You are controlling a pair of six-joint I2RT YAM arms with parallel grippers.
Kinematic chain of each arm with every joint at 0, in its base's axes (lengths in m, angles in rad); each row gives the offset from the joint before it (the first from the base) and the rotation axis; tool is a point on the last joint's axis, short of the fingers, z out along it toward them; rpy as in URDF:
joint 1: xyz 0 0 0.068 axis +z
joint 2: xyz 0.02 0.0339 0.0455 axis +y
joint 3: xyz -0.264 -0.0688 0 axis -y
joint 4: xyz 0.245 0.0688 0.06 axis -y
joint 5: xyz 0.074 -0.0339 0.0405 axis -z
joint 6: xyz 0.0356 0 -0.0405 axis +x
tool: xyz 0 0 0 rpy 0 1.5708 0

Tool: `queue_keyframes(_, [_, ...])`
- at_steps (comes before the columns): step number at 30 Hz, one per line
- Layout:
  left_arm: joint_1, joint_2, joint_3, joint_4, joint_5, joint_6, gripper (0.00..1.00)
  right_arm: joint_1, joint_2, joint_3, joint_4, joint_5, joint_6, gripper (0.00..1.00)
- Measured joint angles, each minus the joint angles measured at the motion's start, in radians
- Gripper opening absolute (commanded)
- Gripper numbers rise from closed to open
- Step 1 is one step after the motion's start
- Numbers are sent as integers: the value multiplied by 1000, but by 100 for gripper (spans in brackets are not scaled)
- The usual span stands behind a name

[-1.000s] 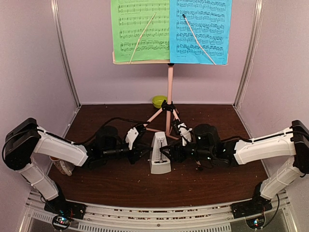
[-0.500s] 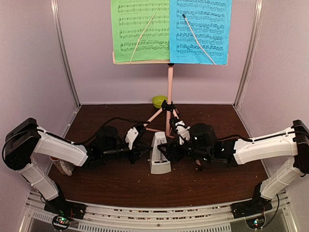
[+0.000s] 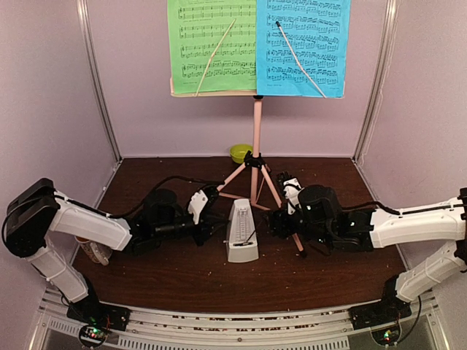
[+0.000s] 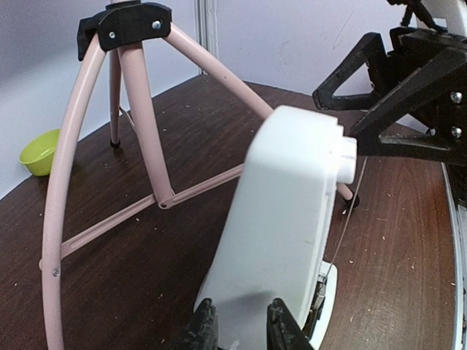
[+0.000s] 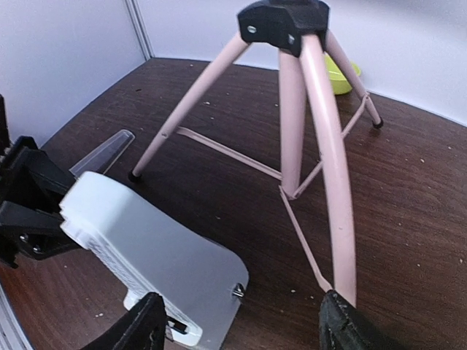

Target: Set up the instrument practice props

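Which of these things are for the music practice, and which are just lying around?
For the job:
pink music stand
green music sheet
blue music sheet
metronome

Just lying about:
lime-green bowl
pale cup, mostly hidden

The top external camera is looking down from above and behind the arm bases (image 3: 95,315), taking in the whole table (image 3: 182,284) and music stand (image 3: 257,124). The left wrist camera is sitting low and close, facing right across the metronome (image 4: 281,219); the right wrist camera is facing left. Both are sharing the metronome, tripod legs (image 4: 142,124) and green bowl (image 4: 40,151).
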Motion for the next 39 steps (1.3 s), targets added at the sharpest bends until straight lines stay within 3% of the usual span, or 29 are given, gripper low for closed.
queue_keyframes(15, [124,-110,-69,9,23,-45,26,-120,-160,-101,-171,3,-29,71])
queue_keyframes(21, [237,-239,-109,-17,34,-85,26,-278,-285,-87,-209,-108,-31,72])
queue_keyframes(27, [340,-391,-98,-119,26,-100,28,-407,-317,6,-216,-229,-46,72])
queue_keyframes(32, [375,-460,-5,-304,-26,-73,30,-526,-327,50,-204,-327,-39,72])
queue_keyframes(35, [375,-484,74,-404,-66,-56,41,-579,-329,66,-185,-379,-21,72])
queue_keyframes(39, [375,-514,158,-513,-125,-51,69,-639,-331,69,-159,-447,4,74])
